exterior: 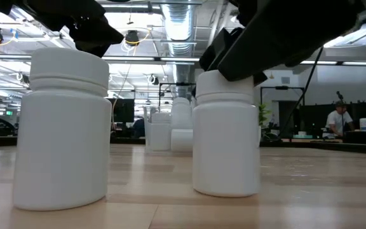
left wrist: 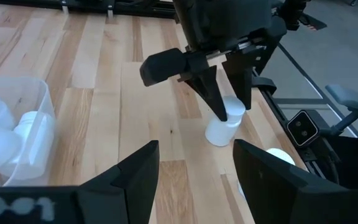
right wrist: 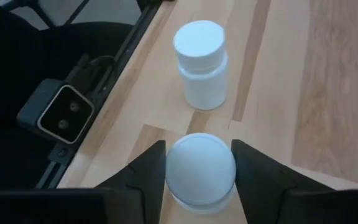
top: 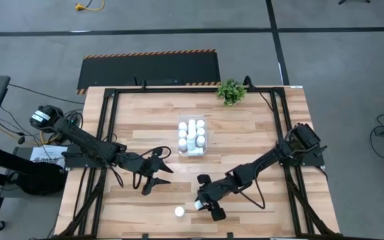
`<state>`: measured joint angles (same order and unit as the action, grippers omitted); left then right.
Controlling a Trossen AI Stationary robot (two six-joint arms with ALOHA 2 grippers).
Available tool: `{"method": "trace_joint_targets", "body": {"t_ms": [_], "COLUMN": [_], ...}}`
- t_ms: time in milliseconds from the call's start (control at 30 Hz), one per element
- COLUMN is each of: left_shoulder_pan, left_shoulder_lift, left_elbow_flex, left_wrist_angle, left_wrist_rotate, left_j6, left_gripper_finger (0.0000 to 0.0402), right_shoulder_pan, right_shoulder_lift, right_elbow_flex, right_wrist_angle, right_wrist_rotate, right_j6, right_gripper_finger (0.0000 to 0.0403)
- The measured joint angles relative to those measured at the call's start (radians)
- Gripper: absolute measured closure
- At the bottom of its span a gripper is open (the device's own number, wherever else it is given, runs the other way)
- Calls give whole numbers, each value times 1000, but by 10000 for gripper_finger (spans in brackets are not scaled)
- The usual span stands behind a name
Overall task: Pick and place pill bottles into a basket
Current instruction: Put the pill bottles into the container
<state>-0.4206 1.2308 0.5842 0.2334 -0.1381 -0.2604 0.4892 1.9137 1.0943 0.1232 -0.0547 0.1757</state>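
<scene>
Two white pill bottles stand upright on their bases near the table's front edge. My right gripper (right wrist: 201, 163) is shut on one pill bottle (left wrist: 221, 127), which the low view shows too (exterior: 226, 137). The other pill bottle (right wrist: 199, 65) stands free just left of it (top: 179, 211). The clear basket (top: 204, 141) at mid-table holds several more bottles. My left gripper (left wrist: 196, 149) hovers open over bare wood between the basket and the held bottle, with nothing between its fingers. My right gripper pinches the pill bottle's cap (right wrist: 201, 149) between its two fingers, one on each opposite side. The fingers (left wrist: 215, 99) slant down at it from the table's right. The bottle stays upright with its base on the table.
A small green potted plant (top: 231, 91) sits at the far edge. A black frame (top: 109, 127) rims the table top. Bare wood lies between the basket and the front bottles. A camera module (right wrist: 59, 112) sits on the front rail beside the bottles.
</scene>
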Motion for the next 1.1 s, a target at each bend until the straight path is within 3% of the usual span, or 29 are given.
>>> {"method": "trace_joint_targets", "body": {"t_ms": [200, 467, 667, 900, 1100], "left_shoulder_pan": [0, 0, 0, 0, 0], "left_shoulder_lift": [0, 0, 0, 0, 0], "left_elbow_flex": [0, 0, 0, 0, 0], "left_wrist_angle": [-7, -10, -8, -7, -7], "left_wrist_rotate": [0, 0, 0, 0, 0], "left_j6": [0, 1, 1, 1, 1], "left_gripper_finger": [207, 207, 207, 207, 207], "right_shoulder_pan": [-18, -66, -145, -253, -365], "right_shoulder_lift": [-13, -61, -105, -184, -259], "right_elbow_flex": [0, 28, 95, 162, 210], "right_wrist_angle": [-10, -119, -252, -419, -510], "right_wrist_rotate": [-1, -2, 1, 1, 2], "right_j6": [-4, -127, -228, -363, -441], "right_gripper_finger": [234, 255, 236, 255, 237]}}
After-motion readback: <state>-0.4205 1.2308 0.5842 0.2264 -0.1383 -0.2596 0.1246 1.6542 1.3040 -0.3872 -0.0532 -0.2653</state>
